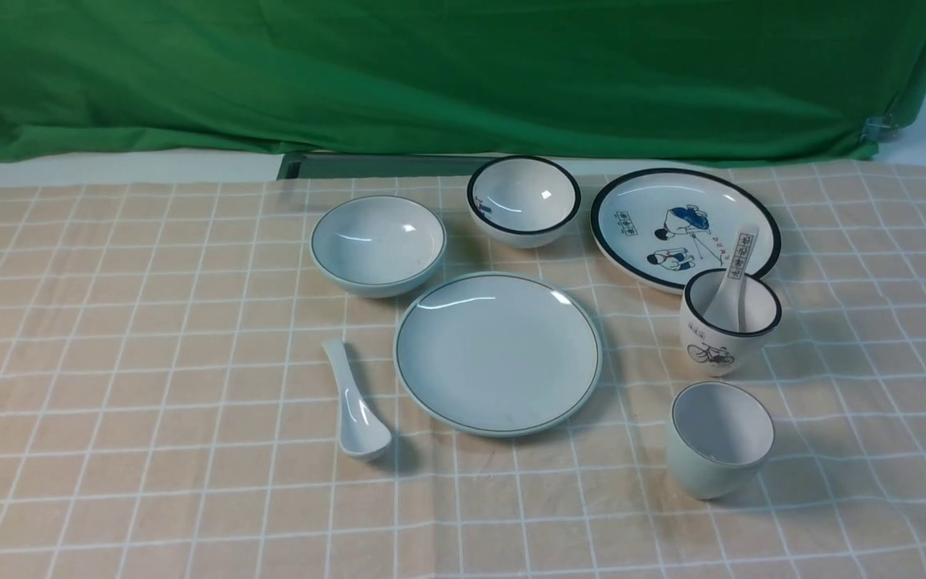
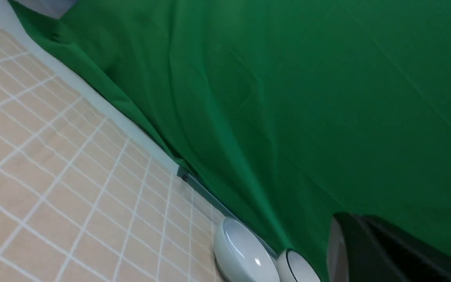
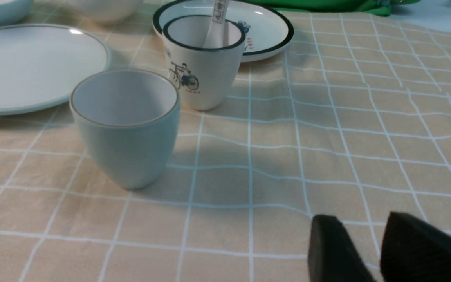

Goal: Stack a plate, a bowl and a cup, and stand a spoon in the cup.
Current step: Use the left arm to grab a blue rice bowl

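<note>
Checked cloth (image 1: 149, 362) covered the work surface, with a green drape (image 1: 463, 76) behind it. The plain plate (image 1: 499, 354) lay flat near the middle; the plain bowl (image 1: 379, 241) stood upright just beyond its left side. The plain spoon (image 1: 354, 410) lay left of the plate, and the plain cup (image 1: 720, 438) stood upright on the right. Nothing of the set was stacked. The left gripper (image 2: 341, 250) was closed, with nothing seen in it; the right gripper (image 3: 356, 235) stood parted and empty.

Risks noted: the black-rimmed cup (image 1: 728, 334) stood just beside the plain one, so a wide approach by the right gripper could knock it. The bowl, if set down off-centre, would likely leave the cup tilted. The spoon's weight, if dropped against one wall, might tip a poorly seated cup.
</note>
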You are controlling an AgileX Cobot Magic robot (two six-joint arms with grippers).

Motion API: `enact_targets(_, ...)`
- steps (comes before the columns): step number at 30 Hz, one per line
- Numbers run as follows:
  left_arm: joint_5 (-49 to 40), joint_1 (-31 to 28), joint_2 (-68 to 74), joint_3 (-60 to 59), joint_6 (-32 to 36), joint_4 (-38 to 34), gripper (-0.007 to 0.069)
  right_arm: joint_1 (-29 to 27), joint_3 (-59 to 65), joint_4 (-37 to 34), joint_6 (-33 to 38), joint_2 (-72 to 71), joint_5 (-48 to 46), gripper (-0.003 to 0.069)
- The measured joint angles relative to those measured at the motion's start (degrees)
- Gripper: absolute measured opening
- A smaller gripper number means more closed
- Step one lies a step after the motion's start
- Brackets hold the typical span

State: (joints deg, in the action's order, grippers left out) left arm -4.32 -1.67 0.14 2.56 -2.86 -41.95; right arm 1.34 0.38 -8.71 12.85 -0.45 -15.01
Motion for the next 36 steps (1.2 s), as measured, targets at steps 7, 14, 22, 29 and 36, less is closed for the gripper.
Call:
enact_targets(7, -19.43, 1.34, 14.32, 17.28, 13.39, 3.04, 0.0010, 0.00, 0.00, 0.00, 0.00, 0.00, 0.00, 0.0238)
enact_targets(14, -32.10, 11.72, 41.51, 34.83, 26.76, 7.22, 0.0010, 0.00, 0.00, 0.00, 0.00, 0.00, 0.00, 0.0238)
enact_targets(22, -36.70, 22.28, 64.93, 48.71, 28.65, 16.37, 0.0015, 0.00, 0.00, -4.89, -5.12, 0.00, 3.29, 0.0238)
enact_targets(29, -41.22, 22.90, 80.49, 61.39, 31.08, 22.70, 0.0016, 0.00, 0.00, -12.22, -24.99, 0.00, 14.05, 0.0238)
enact_targets(36, -46.85, 22.73, 95.69, 74.75, 33.65, 29.83, 0.0021, 3.66, -10.98, -12.87, -22.63, 4.79, -0.24, 0.0141)
